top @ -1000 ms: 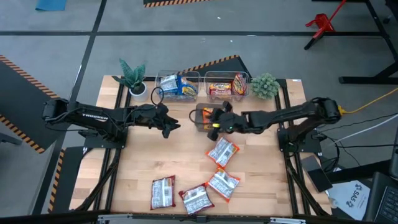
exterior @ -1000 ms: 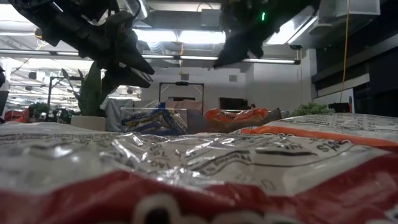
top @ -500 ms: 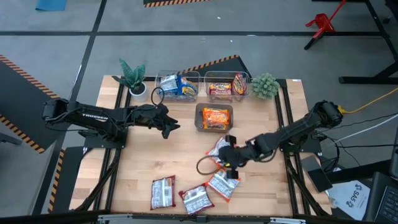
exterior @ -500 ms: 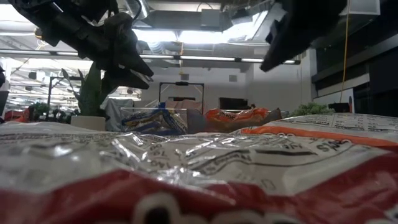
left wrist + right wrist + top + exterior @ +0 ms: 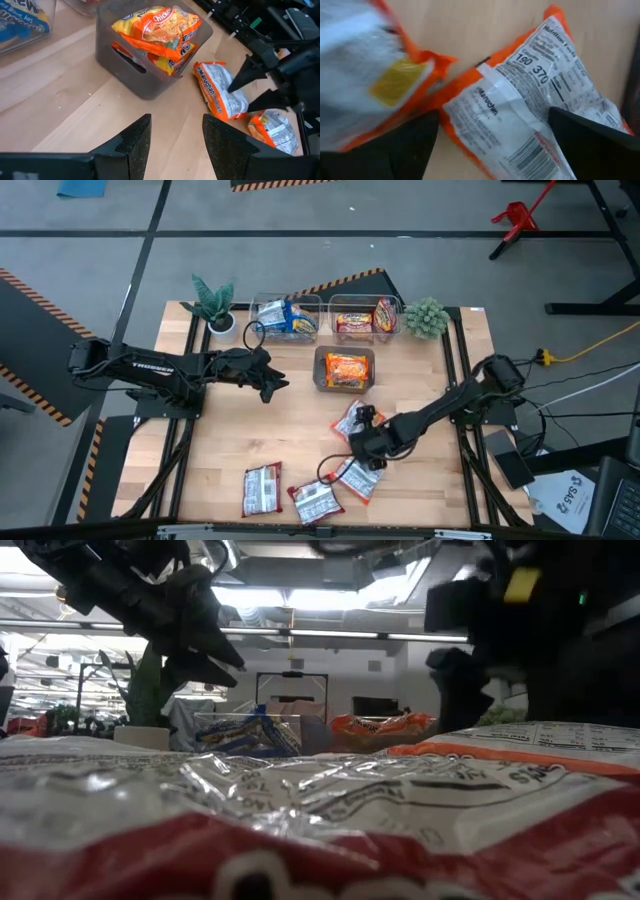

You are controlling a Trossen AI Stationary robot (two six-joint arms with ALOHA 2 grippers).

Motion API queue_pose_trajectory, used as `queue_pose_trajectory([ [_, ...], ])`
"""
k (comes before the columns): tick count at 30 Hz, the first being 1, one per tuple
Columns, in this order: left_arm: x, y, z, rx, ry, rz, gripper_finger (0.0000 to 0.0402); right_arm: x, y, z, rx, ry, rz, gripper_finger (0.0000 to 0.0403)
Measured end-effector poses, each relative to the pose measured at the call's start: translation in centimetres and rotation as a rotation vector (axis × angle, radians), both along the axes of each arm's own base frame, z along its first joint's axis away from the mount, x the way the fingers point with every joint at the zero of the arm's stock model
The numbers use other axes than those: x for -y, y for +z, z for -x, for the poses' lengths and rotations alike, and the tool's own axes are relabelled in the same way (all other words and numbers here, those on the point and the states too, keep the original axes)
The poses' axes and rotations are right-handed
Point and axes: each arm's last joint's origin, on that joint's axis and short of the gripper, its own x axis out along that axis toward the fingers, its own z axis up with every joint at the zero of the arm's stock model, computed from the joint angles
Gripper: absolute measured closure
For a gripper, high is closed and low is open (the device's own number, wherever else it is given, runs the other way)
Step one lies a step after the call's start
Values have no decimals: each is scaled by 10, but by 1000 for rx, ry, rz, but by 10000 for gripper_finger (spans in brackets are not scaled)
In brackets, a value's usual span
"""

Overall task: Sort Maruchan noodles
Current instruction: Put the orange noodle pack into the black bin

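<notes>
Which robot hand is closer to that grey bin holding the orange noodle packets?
Left. The left hand waits just beside the grey bin; the right hand is farther off, over loose packets.

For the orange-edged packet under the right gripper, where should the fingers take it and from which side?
Come straight down with the right gripper, whose fingers stand open, and pinch the orange-edged packet across its narrow width near the middle. It lies flat, label side down, on the wooden table; a neighbouring packet crowds one end.
</notes>
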Motion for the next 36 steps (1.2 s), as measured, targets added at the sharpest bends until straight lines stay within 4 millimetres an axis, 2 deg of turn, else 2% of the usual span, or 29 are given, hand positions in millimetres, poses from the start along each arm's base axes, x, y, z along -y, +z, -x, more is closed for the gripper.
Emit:
queue_pose_trajectory([
  [6, 0, -1, 1, -11, 12, -5, 230, 1, -17, -3, -7, -1, 142, 16],
  [10, -1, -1, 1, -17, 22, -9, 230, 2, -18, -5, 30, -43, 182, 49],
  [13, -1, -1, 1, -17, 24, -11, 230, 3, -19, -5, 41, -87, 174, 105],
  [20, -1, -1, 1, -18, 39, -19, 230, 4, -18, -4, 62, -190, 156, 280],
  [25, -1, -1, 1, -18, 39, -19, 230, 0, -3, -12, 22, -188, 136, 384],
  [36, -1, -1, 1, -17, 39, -18, 230, -15, 49, -41, 104, -231, -120, 396],
])
